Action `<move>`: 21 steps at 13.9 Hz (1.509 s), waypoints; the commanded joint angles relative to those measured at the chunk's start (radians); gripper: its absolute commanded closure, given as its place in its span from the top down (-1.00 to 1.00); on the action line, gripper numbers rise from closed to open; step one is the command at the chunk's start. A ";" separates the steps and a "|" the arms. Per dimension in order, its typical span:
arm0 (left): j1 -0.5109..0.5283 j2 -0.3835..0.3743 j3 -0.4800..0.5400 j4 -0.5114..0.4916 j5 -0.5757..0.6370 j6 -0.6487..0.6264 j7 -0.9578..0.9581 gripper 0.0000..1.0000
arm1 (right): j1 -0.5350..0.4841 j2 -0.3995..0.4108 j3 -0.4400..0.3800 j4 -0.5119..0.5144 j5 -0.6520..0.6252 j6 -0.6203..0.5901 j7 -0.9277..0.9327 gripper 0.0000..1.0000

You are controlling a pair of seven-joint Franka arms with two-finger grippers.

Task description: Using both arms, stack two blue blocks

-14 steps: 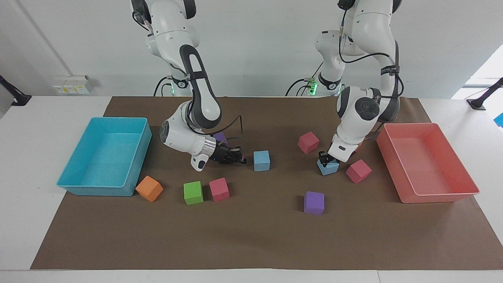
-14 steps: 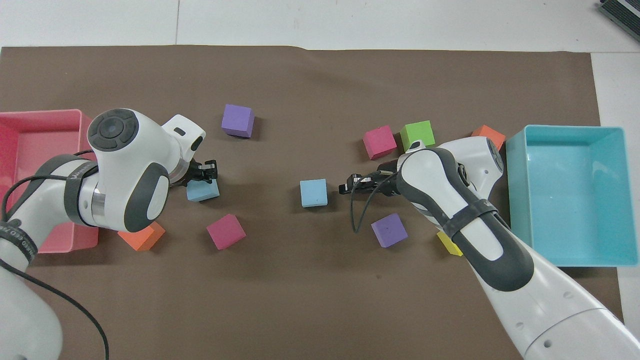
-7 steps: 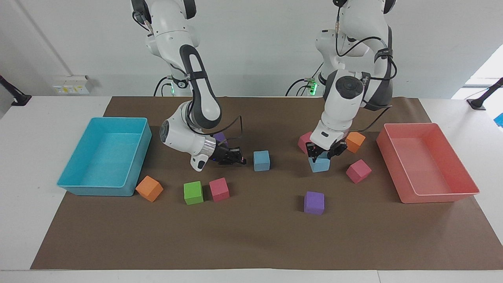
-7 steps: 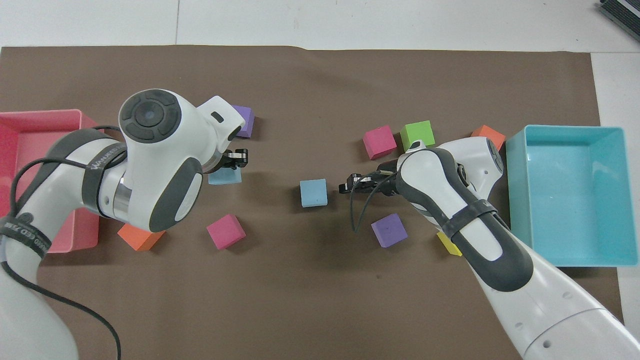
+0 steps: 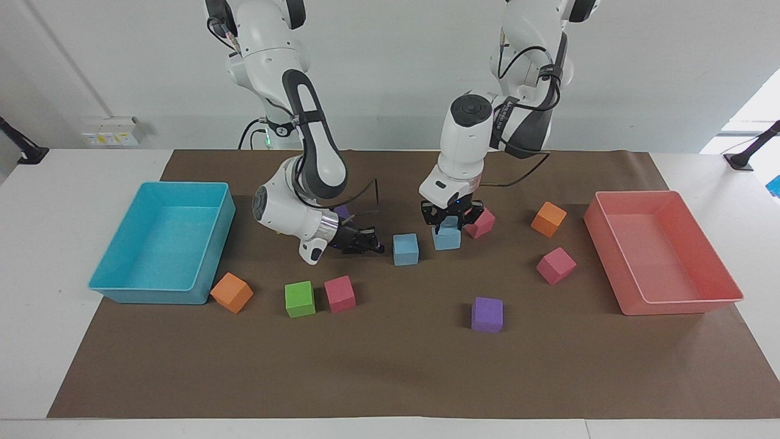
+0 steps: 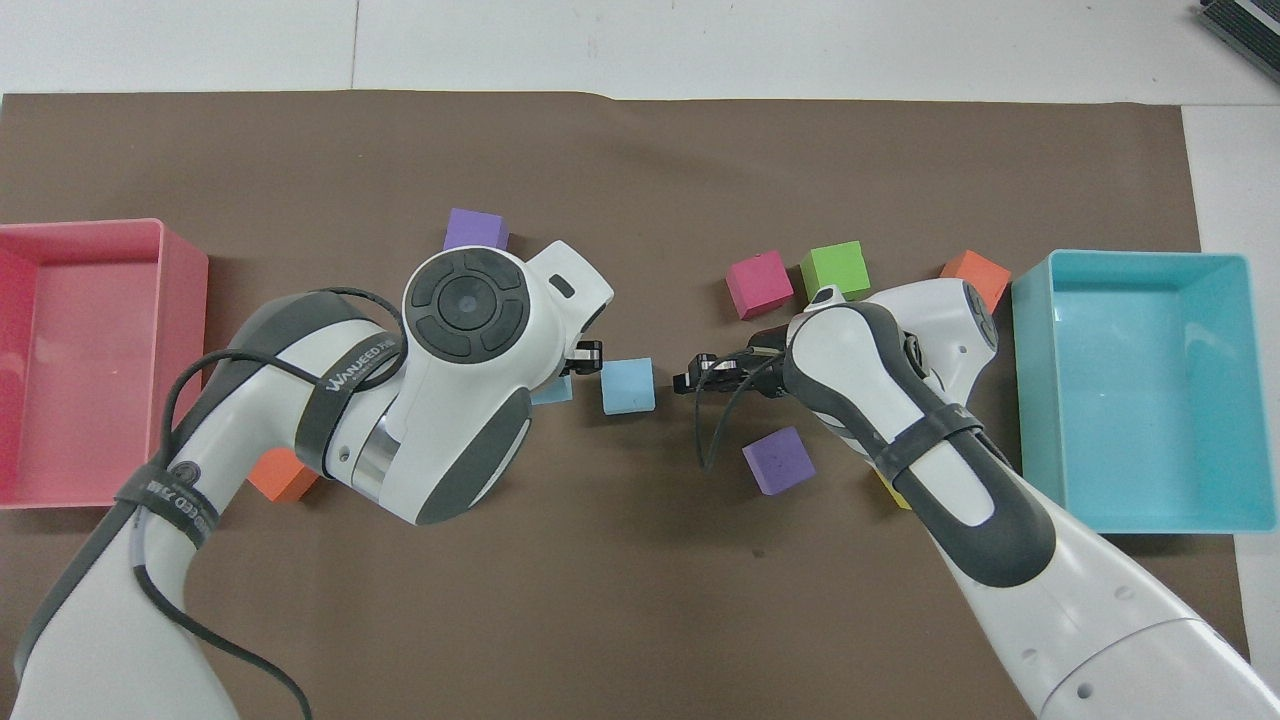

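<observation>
Brown paper covers the table; the left gripper (image 5: 450,221) clamps one sky-blue block (image 5: 446,236) just beside the resting sky-blue block (image 5: 406,249); lowered too early, it could shove that block aside; the right gripper (image 5: 372,246), jaw state unreadable, hovers alongside and might collide.

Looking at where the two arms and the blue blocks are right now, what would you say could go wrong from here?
The left gripper carries a blue block that is well higher than the resting blue block; lowered too early it may knock that one aside. The right gripper waits low beside the resting block, so the two grippers could collide as the left one comes over. A pink block sits well below the carried one and should not get nudged.
</observation>
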 commanded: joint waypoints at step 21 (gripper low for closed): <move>-0.098 0.126 0.011 0.117 -0.122 0.036 -0.091 -0.91 | -0.001 -0.001 0.004 -0.011 0.041 0.017 -0.036 -1.00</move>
